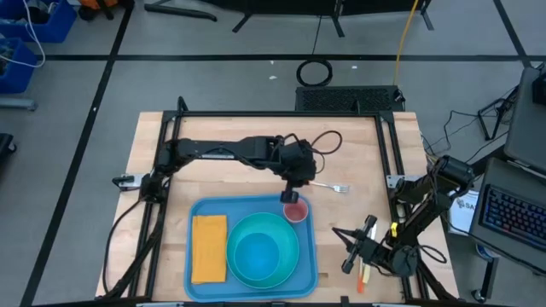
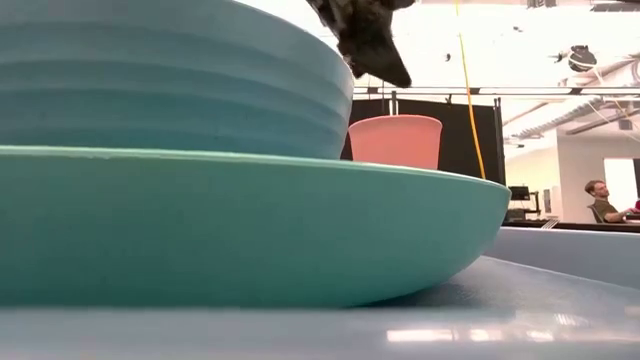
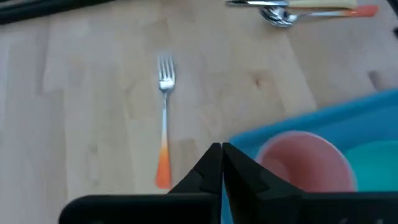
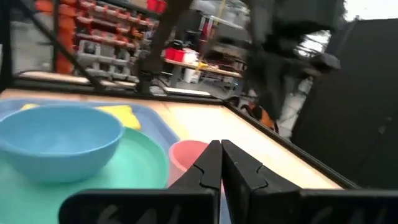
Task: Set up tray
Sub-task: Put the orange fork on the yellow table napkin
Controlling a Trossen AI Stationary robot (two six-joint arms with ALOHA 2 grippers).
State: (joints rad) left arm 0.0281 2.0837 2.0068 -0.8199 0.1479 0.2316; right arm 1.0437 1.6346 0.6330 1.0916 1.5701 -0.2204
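Observation:
The blue tray (image 1: pixel 247 205) lies at the table's near middle. On it are a yellow-orange napkin (image 1: pixel 209 247) at the left, a teal plate (image 1: pixel 277 223) bearing a blue bowl (image 1: pixel 256 256), and a pink cup (image 1: pixel 295 211) standing upright in the far right corner. My left gripper (image 3: pixel 221 149) is shut and empty. It hovers just above the cup's (image 2: pixel 395 140) far side and is clear of it in the low view. My right gripper (image 4: pixel 219 146) is shut and empty, level, at the table's near right, and points toward the tray.
A fork (image 3: pixel 164 118) with an orange handle end lies on the bare wood right of the cup. An orange-ended spoon (image 3: pixel 280 15) and a knife with a pale yellow handle lie at the near right by my right gripper (image 1: pixel 348 249). A person (image 2: pixel 600 200) sits in the room beyond.

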